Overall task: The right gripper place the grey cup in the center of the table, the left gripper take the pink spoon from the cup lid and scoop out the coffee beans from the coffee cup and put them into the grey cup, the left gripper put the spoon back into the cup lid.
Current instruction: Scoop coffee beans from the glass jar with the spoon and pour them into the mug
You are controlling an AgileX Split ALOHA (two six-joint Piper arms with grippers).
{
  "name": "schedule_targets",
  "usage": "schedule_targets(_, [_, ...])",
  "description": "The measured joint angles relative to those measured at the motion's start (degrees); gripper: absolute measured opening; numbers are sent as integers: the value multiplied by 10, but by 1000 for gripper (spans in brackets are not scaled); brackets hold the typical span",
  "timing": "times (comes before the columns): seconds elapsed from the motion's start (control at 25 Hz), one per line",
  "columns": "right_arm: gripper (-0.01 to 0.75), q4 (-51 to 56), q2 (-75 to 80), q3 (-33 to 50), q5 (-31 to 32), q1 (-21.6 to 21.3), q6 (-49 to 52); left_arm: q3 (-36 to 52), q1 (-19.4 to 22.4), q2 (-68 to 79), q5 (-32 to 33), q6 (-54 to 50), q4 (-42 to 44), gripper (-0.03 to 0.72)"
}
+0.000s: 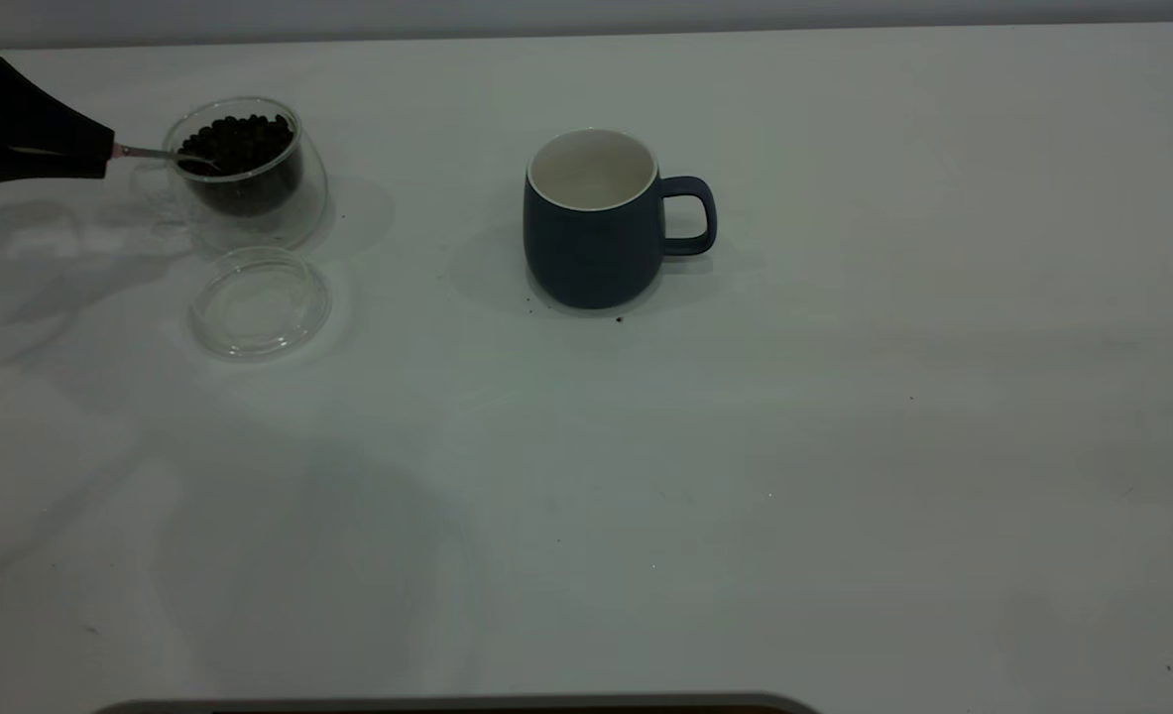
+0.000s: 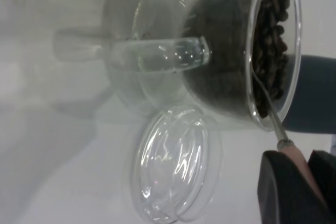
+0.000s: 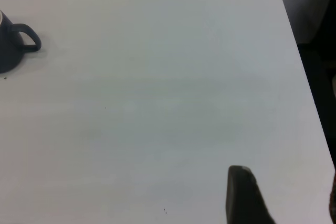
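My left gripper [image 1: 100, 164] at the table's far left is shut on the pink spoon's handle [image 2: 295, 157]. The spoon [image 1: 165, 155] reaches over the rim of the clear coffee cup [image 1: 249, 213], and its metal bowl rests in the heap of coffee beans [image 1: 239, 144]. The empty cup lid [image 1: 261, 302] lies on the table just in front of the coffee cup. The grey cup [image 1: 591, 248] stands upright mid-table with its handle to the right, and its white inside looks empty. My right gripper [image 3: 286, 198] is open and empty above bare table, far to the right of the grey cup [image 3: 8, 51].
The white table [image 1: 844, 446] has a few dark specks, some by the grey cup's base. The table's edge [image 3: 302, 66] with a dark drop beyond it shows in the right wrist view. The lid [image 2: 176, 169] lies close to the coffee cup's glass handle [image 2: 157, 56].
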Motion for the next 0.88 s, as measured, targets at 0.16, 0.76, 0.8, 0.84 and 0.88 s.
schedule_targets(0.16, [420, 0, 0, 0, 0, 0, 0, -1, 15, 0, 12, -1, -15, 107])
schedule_targets(0.76, [420, 0, 0, 0, 0, 0, 0, -1, 26, 0, 57, 2, -20, 107])
schedule_targets(0.8, [420, 0, 0, 0, 0, 0, 0, -1, 26, 0, 61, 2, -20, 107])
schedule_targets(0.84, [420, 0, 0, 0, 0, 0, 0, -1, 26, 0, 63, 2, -22, 107])
schedule_targets(0.88, [420, 0, 0, 0, 0, 0, 0, -1, 26, 0, 64, 2, -26, 107])
